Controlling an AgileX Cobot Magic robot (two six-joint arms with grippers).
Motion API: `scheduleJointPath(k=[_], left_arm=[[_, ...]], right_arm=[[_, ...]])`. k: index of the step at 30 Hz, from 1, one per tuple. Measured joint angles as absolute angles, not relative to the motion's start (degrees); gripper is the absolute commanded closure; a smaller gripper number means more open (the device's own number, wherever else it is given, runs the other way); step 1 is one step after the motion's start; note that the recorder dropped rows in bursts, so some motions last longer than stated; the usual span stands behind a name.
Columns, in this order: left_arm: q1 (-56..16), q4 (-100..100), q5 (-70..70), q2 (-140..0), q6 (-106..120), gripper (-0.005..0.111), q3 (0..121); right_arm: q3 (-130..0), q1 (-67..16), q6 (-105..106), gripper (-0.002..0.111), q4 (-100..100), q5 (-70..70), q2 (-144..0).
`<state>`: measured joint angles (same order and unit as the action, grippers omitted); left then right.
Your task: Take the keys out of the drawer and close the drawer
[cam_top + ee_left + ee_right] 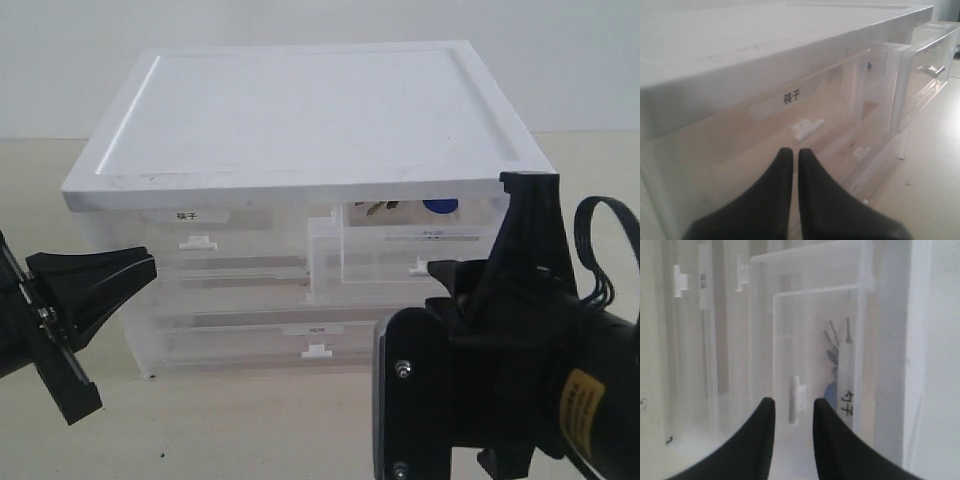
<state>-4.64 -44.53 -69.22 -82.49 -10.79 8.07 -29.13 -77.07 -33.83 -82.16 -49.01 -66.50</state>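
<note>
Right claw (792, 404) stands partly open and empty, its tips flanking the white tab handle (796, 399) with no clear contact. The drawer (810, 330) juts from the white storage cabinet (300, 110), with the keys (832, 347) inside. Left claw (792, 151), almost closed and empty, faces the twin drawer (740, 135).

Both arms are matte black. The left gripper (792, 152) has two smooth fingers (765, 200) that curve and taper to blunt tips; at the lower left of the exterior view it is backed by a flat black bar (60, 370). The right gripper (793, 402) has the same curved fingers. At the lower right of the exterior view, the right arm's blocky housing (470, 390) carries silver screws (403, 370), a yellow label (580, 395) and looping black cables (598, 285)
</note>
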Motion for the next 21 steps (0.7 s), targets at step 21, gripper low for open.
scheduleJointPath(k=[21], left_arm=[[-4.6, -44.5, -69.2, -82.5, -10.8, 0.102, 8.1]], right_arm=[[-28.9, -77.1, -41.2, 0.086, -89.9, -53.4, -74.7]])
